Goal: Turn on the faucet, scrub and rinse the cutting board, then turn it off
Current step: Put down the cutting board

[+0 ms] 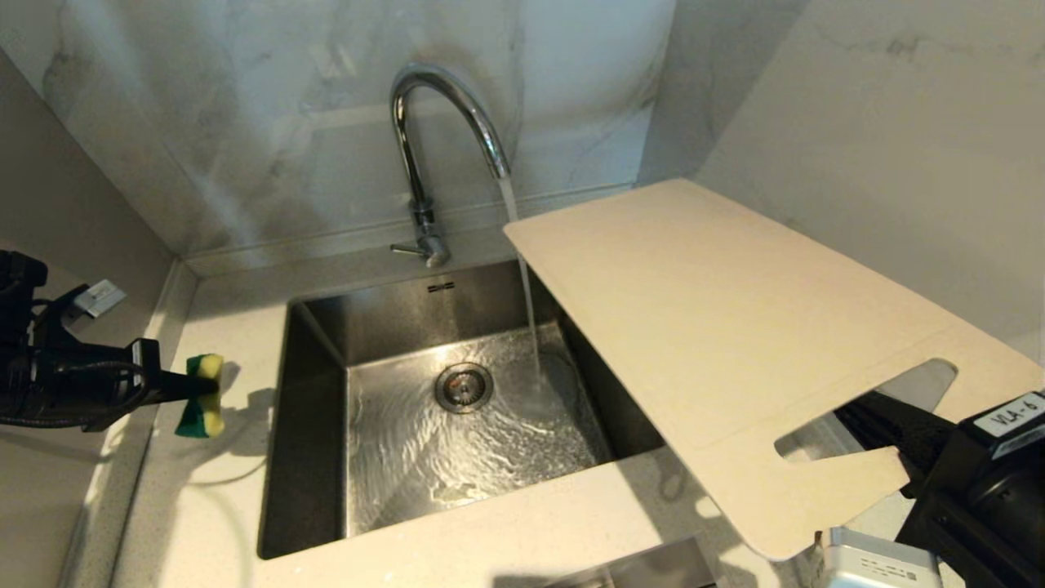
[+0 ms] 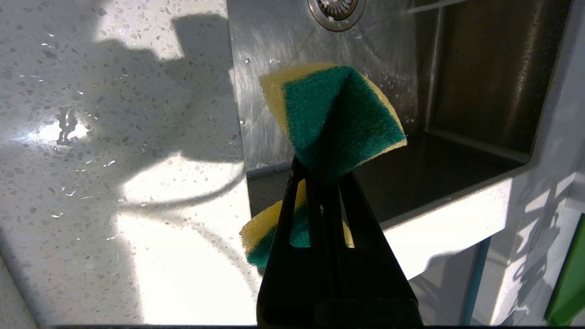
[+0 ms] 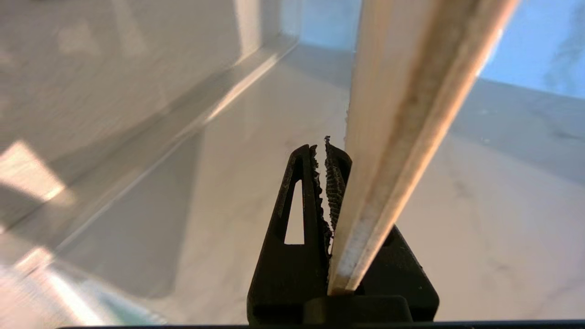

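Head view, going left to right: left pincer (image 1: pixel 189 384) hangs over the desk (image 1: pixel 229 506) left of the sink (image 1: pixel 314 392), pinching a yellow-green sponge (image 1: pixel 202 395). Middle has the faucet (image 1: pixel 445 114) running, stream landing in the basin just right of the drain (image 1: pixel 464 387). On the right, the board (image 1: pixel 718 327) is held up off the desk, tilted, slot end low at the right pincer (image 1: pixel 886 457) and far corner up by the spout, in front of the stream and, as far as I can tell, not in it.

So the thing that matters, I'd say: the board's long axis runs from the right pincer up-left toward the water, and the sponge sits well apart across the whole sink. Left arm has to come right to scrub, or the board swings left.

Left wrist view shows the sponge (image 2: pixel 336 114) folded where it's squeezed, which the head view does too. Right wrist view shows the board (image 3: pixel 402 137) edge-on, clamped near the base of the fingers (image 3: pixel 295 214), tips nearly together beside it.
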`<state>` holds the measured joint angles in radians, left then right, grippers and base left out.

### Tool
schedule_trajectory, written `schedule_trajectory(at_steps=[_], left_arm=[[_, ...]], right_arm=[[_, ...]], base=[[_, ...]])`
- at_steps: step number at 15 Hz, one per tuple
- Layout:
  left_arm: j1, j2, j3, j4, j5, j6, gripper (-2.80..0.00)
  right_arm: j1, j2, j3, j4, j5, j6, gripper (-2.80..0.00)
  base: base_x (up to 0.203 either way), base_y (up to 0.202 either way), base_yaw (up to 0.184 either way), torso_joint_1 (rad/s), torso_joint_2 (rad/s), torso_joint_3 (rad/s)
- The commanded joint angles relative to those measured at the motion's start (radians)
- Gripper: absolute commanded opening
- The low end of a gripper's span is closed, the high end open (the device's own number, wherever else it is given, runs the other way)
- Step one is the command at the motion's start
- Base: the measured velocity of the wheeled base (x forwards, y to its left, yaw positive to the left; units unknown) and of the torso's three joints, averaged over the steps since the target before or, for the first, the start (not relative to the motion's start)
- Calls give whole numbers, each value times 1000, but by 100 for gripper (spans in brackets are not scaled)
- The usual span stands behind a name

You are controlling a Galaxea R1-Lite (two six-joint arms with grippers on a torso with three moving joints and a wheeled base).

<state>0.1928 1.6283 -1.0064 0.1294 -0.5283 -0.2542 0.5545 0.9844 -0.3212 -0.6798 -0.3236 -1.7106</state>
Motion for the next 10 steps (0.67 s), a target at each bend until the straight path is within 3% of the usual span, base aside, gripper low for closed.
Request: schedule_trajectory(at_steps=[1, 6, 10], left_arm=[[1, 10, 0, -1, -2, -2, -280], [1, 32, 0, -4, 2, -2, -280], [1, 50, 0, -5, 2, -5, -280]], right_arm=[[1, 36, 16, -7, -2, 0, -280], [1, 79, 50, -31, -77, 72, -280], [1, 93, 80, -24, -84, 101, -280]], base=[[0, 0, 0, 0, 0, 0], [0, 0, 0, 0, 0, 0], [0, 0, 0, 0, 0, 0]])
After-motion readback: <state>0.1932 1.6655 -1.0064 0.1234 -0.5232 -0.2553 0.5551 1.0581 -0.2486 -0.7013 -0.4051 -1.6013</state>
